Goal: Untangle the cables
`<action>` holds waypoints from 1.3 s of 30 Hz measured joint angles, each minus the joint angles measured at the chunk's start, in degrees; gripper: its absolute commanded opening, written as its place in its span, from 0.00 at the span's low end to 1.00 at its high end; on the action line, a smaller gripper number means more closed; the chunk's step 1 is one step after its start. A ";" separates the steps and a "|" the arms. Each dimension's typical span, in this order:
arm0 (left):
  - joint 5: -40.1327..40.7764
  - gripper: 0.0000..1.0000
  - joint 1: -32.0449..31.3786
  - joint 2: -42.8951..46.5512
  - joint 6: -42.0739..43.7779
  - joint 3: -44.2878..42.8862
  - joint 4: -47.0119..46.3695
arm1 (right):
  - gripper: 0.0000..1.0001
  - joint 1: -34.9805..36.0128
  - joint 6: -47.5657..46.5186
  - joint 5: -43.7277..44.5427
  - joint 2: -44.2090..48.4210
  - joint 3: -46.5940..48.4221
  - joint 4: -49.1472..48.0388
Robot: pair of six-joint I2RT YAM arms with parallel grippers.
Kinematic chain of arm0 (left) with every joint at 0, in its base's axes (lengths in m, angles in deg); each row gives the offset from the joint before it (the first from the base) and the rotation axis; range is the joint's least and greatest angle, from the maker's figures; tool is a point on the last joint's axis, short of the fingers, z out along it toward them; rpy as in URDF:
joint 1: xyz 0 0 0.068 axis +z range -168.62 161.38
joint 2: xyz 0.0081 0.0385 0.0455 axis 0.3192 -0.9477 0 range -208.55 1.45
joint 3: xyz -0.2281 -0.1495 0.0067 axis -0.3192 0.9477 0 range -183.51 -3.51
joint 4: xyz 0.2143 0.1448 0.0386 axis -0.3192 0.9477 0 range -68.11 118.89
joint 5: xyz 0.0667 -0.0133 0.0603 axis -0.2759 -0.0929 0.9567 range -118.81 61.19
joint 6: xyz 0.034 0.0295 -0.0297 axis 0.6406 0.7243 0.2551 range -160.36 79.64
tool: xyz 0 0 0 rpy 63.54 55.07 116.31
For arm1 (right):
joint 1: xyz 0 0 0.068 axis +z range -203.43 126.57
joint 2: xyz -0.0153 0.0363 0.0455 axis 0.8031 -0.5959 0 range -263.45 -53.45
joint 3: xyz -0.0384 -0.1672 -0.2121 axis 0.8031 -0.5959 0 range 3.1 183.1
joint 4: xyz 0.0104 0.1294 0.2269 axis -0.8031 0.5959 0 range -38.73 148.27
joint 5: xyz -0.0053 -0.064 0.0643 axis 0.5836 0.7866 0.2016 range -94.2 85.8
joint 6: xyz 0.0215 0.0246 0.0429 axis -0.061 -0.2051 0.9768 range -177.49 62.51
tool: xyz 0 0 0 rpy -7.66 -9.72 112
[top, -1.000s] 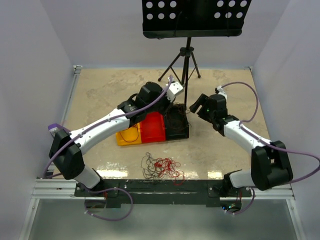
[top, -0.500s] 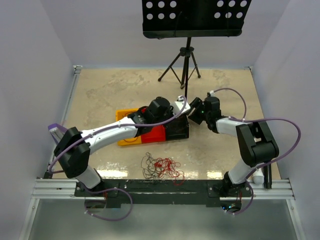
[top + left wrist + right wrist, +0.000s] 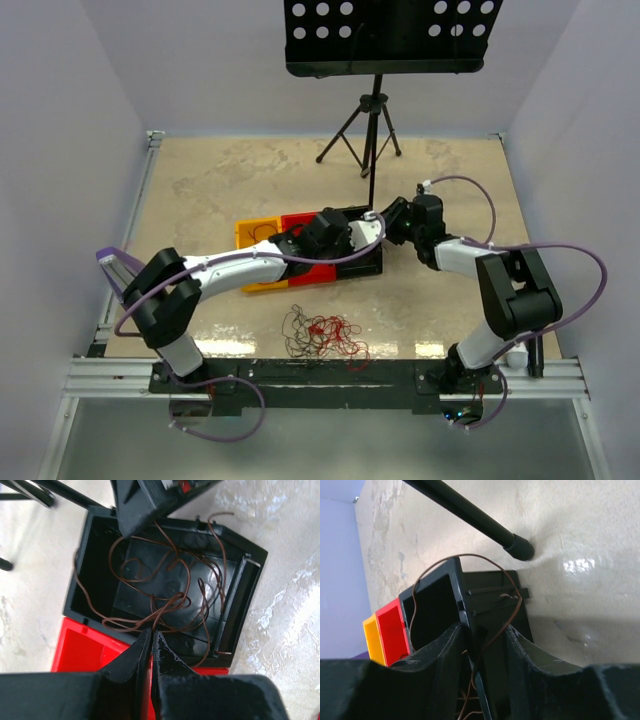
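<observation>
Table: the big sandy stone-look table holds everything.
Stand: a tall black metal music stand is at the far side.
Arms: the long white left arm and the white right arm are now bent down low by the boxes. A moment ago both were up higher.
Boxes: a square black plastic box sits in a row with a red plastic box and a yellow plastic box.
Left gripper: the left gripper hangs over the black box with its fingers pressed together. It may be pinching a wire, but that is hard to tell.
Right gripper: the right gripper has its fingers spread apart, one on each side of the box wall.
Tangle: the small tangle of thin red and dark cables lies near the front edge, well apart from both grippers. It has not moved.
Wire: a curly brown wire lies in loops inside the black box.
Meaning: one wire looks sorted into its box, and the rest is not yet pulled apart.
</observation>
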 measured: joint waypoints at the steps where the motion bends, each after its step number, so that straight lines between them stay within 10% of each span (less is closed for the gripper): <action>1: 0.13 0.08 -0.13 -0.63 0.28 0.13 -0.09 | 0.45 -0.04 -0.22 0.07 0.48 -0.63 0.00; 22: 3.56 0.00 -1.25 -9.94 1.03 -3.91 -0.94 | 0.53 -0.20 -1.90 2.71 3.45 -3.72 0.35; 39: 3.32 0.13 -1.40 -7.45 3.56 1.20 -4.11 | 0.54 -1.86 -1.03 1.84 2.32 -4.00 -0.15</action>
